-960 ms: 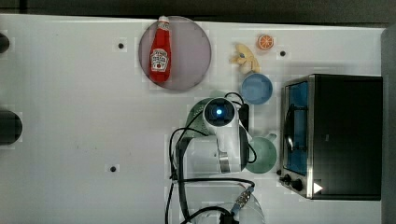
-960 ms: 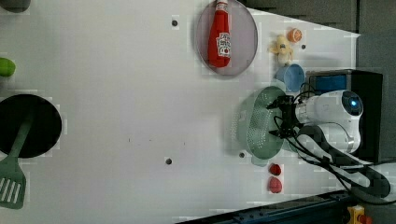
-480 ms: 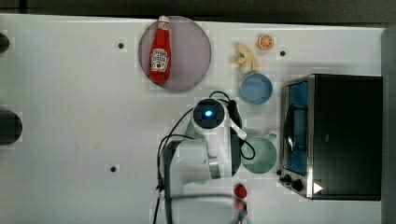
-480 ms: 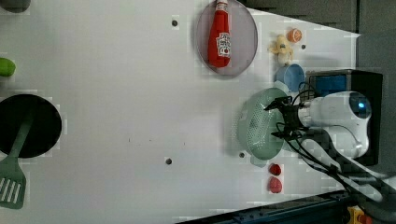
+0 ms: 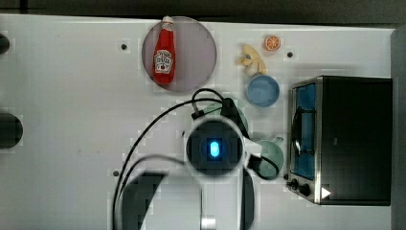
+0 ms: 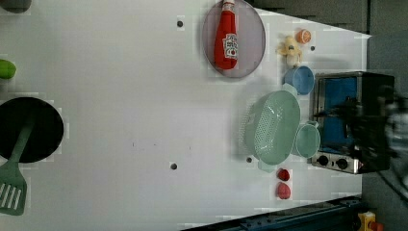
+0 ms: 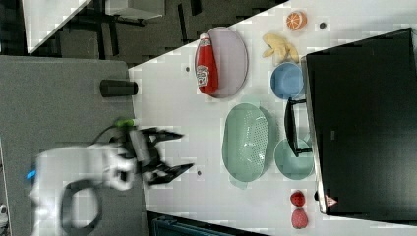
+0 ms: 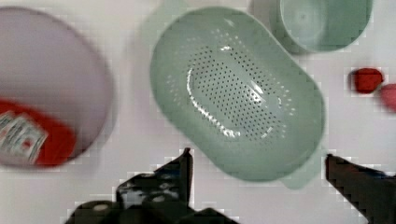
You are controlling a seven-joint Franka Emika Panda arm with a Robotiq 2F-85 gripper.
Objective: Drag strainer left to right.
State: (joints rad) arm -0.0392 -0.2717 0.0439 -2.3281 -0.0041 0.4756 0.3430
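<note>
The black two-fingered gripper point(image 7: 179, 150) hangs above the white table point(image 6: 120, 96) with its jaws spread wide, holding nothing. The pale mint-green oblong perforated plastic strainer point(image 6: 272, 127) sits apart from it, just beside the round green mug point(image 6: 308, 140) and near the black toaster oven point(image 7: 364, 123).

On my screens the ketchup bottle point(image 6: 226, 36) lies flat on a round grey plate point(image 6: 250, 43) near the worktop's point(image 6: 120, 96) far edge in the left view. An orange slice point(image 6: 303, 36) and what I take to be a peeled banana point(image 6: 289, 49) sit toward the far right corner. The blue bowl point(image 6: 299, 80) and the green mug point(image 6: 308, 141) stand just beside the toaster oven point(image 6: 344, 120). Two red strawberries point(image 6: 283, 183) rest near the front edge. At the left edge a black pan point(image 6: 29, 130) carries a green spatula point(image 6: 12, 185).
</note>
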